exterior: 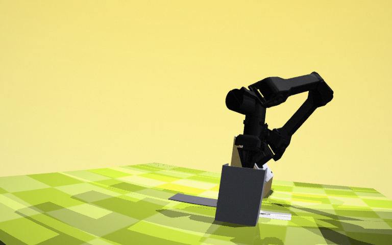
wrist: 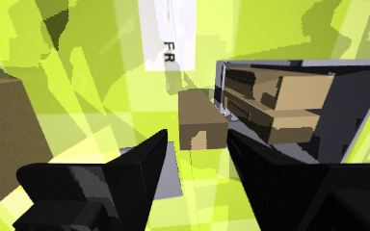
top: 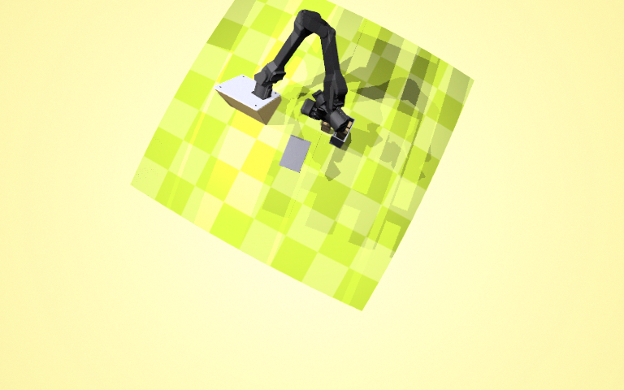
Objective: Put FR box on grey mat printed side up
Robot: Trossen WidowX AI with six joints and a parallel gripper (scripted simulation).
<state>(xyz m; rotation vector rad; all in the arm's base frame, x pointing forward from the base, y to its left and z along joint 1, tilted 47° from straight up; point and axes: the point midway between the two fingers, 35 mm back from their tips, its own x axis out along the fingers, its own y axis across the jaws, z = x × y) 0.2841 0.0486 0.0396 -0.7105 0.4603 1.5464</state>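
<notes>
Loose box (top: 325,126) (wrist: 199,108) sits outside the bin (top: 337,143) (exterior: 241,196) (wrist: 294,63), on its mat side; code unseen. Gripper (top: 340,120) (exterior: 247,167) (wrist: 197,134) looks part-open, unloaded. Risks: off-centre finger tips box or clips bin wall; unread print ends up face-down.

Green-and-yellow checks pattern the floor (top: 239,225) (exterior: 95,230) (wrist: 96,101); cardboard-brown boxes (wrist: 303,91).

Arm, blk, multi-joint (exterior: 300,83): bent, elbow high, wrist section vertical. Gripper (exterior: 247,166): pointing down, tips hidden behind bin rim. Bin, dk grey (exterior: 240,195): upright, in fg. Mat, grey (exterior: 193,199): flat, partly behind bin. Strip, white (exterior: 278,215): flat on chequered surface (exterior: 95,222), opp. side of bin.
</notes>
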